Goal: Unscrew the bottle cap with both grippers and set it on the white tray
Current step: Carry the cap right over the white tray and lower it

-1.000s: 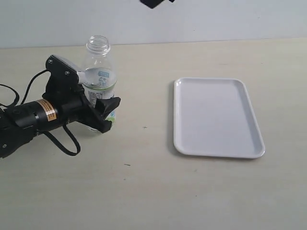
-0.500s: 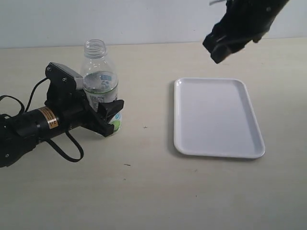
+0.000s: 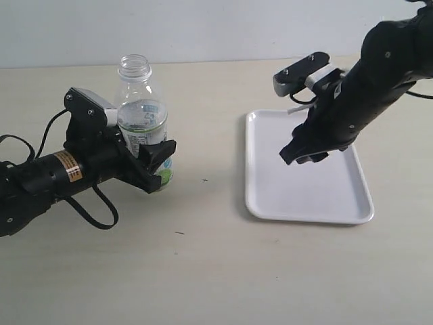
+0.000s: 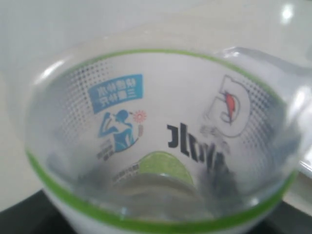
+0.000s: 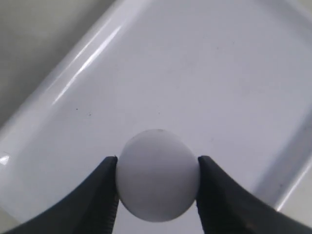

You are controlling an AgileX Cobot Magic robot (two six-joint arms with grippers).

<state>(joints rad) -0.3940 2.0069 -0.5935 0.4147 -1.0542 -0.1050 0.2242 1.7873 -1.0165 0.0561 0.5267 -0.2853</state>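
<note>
The right gripper (image 3: 298, 157) has dropped over the tray (image 3: 338, 200), pinching the cap (image 5: 157, 181), ready for release; the left gripper (image 3: 151, 158) clamps the bottle (image 3: 139, 101).

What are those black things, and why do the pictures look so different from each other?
Those black things are two robot arms. Each one ends in a gripper, a kind of pinching hand. The wide picture comes from a camera that looks at the whole table. The other two come from small cameras on the arms' wrists, so they show things very close up. The left gripper holds a clear bottle upright above the table, and the bottle's top is open. That is why the left wrist picture is filled with the bottle's label. The right gripper is over the white tray and pinches the round white bottle cap between its two fingers.
</note>
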